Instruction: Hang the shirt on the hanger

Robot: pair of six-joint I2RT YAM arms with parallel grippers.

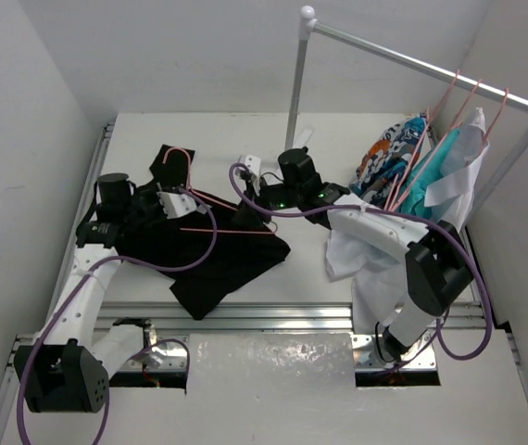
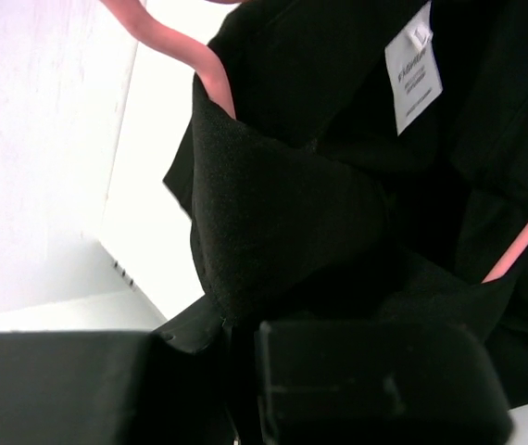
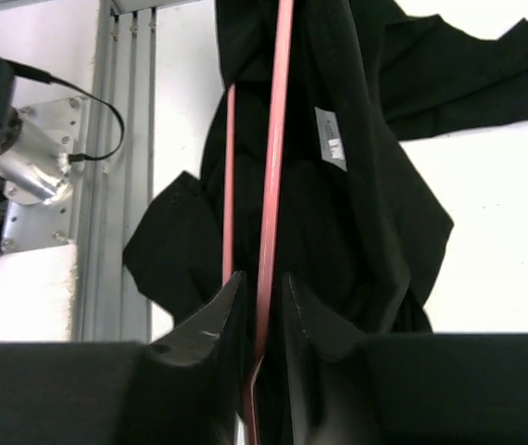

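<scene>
White walls close in a white table (image 1: pixel 306 278). From above, the black shirt (image 1: pixel 227 264) lies crumpled left of the table's middle, with the pink hanger (image 1: pixel 232 232) lying across it, its hook toward the far edge. The left gripper (image 1: pixel 173 199) sits on the shirt's far part, and the right gripper (image 1: pixel 248 176) meets the shirt's far right edge. At the far right corner a clothes rail (image 1: pixel 412 60) carries a patterned garment (image 1: pixel 389 158), a teal garment (image 1: pixel 426 181) and a white garment (image 1: pixel 458 162). The left wrist camera shows its jaws clamped together on a fold of the shirt. The white neck label (image 2: pixel 412 69) is above them and pink hanger rods run on either side. The right wrist camera shows narrow jaws flanking one hanger rod above the shirt near the table's railed edge. Whether they pinch the rod cannot be told.
</scene>
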